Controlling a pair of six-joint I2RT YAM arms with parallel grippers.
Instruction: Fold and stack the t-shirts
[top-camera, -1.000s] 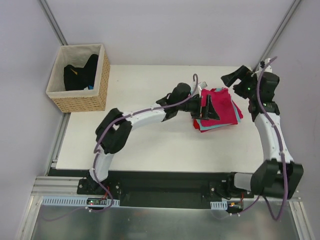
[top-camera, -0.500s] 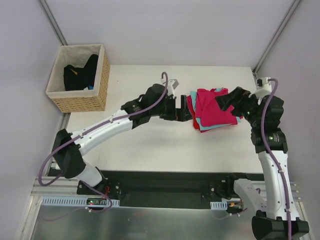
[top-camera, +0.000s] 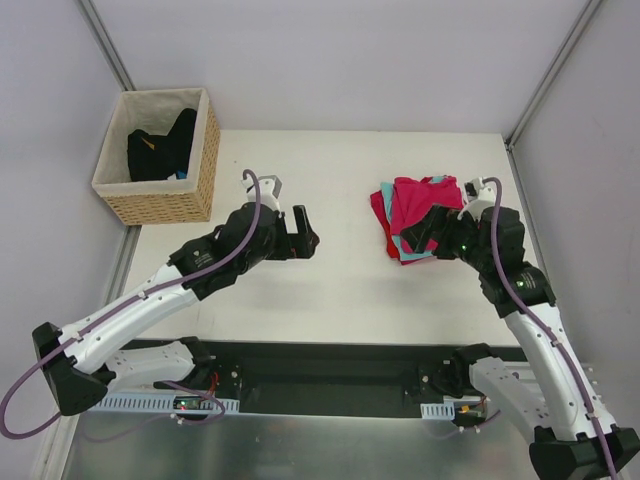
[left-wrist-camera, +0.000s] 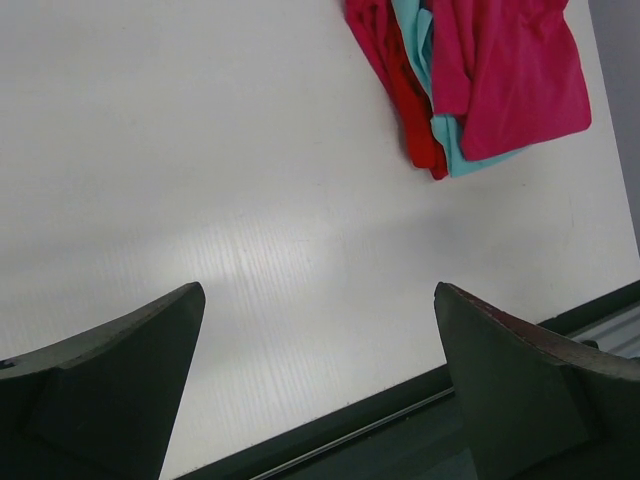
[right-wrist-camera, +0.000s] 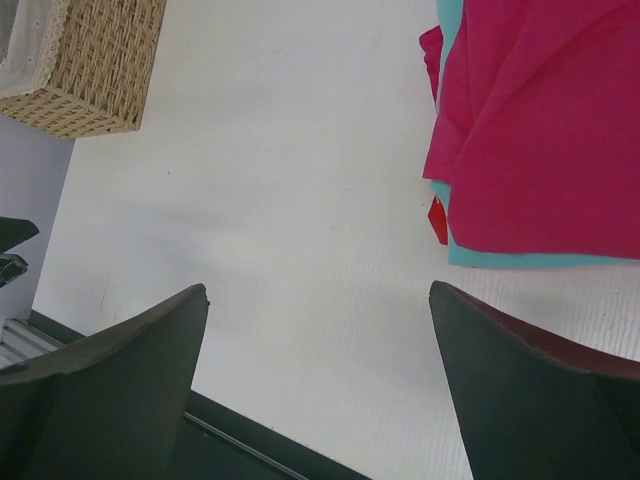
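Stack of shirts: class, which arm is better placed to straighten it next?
Right, probably. The right claw, open, hovers at the near edge of the stack; the left claw, also open, is apart, nearer the basket.

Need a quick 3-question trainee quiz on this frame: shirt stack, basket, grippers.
1. True or false: the left gripper is clamped on a shirt.
2. Which colour tops the stack of soft cotton t-shirts? A teal, B magenta-pink, C red.
3. Fill in: the woven wicker basket stands on the ____ arm's side of the white table.
Key: 1 false, its jaws stand open over bare table; 2 B; 3 left.
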